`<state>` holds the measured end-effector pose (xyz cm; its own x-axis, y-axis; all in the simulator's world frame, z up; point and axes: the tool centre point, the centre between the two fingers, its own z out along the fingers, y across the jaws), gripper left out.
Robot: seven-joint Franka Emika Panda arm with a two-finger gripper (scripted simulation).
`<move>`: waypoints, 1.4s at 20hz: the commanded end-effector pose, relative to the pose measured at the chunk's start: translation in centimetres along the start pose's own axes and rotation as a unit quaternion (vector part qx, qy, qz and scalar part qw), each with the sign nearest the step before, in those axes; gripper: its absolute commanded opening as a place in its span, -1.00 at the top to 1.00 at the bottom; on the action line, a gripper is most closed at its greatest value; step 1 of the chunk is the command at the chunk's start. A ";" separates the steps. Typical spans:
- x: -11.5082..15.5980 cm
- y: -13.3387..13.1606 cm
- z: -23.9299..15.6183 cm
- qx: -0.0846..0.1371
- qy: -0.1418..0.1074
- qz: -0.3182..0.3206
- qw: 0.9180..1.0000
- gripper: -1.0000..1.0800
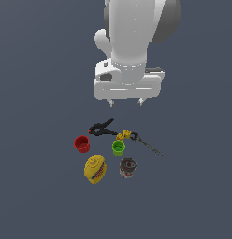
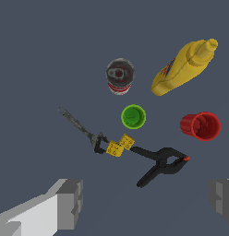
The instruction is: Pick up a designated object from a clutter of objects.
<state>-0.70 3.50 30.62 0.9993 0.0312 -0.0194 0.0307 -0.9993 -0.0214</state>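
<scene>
Pincer [image 1: 126, 102] hangs wide open and empty, high above the clutter, so this looks like the approach step. Block [image 2: 121, 145] lies on the surface below, just ahead of the pincer, touching the clamp [image 2: 160, 163] and the rod [image 2: 79, 125]. Next move calls for a careful descent, fingers straddling only the block. Green cup [image 2: 133, 116] and red cup [image 2: 201, 125] both look empty.

block [image 1: 121, 136] between clamp [image 1: 101, 128] and rod [image 1: 149, 145], cups [image 1: 82, 144] nearby
</scene>
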 end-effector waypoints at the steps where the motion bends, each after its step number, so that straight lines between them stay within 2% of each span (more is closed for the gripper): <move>1: 0.0 0.0 0.0 0.000 0.000 0.000 1.000 -0.92; 9: -0.2 -0.9 0.7 -0.007 -0.016 -0.029 0.999 -0.92; 15: -0.1 -0.9 0.9 -0.007 -0.015 -0.025 1.000 -0.92; 22: 0.2 -0.7 3.4 -0.007 -0.012 0.009 1.000 -0.92; 28: 0.5 -0.4 7.4 -0.006 -0.008 0.065 0.998 -0.92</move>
<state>-0.36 4.16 24.39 0.9970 -0.0669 -0.0388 -0.0672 -0.9977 -0.0063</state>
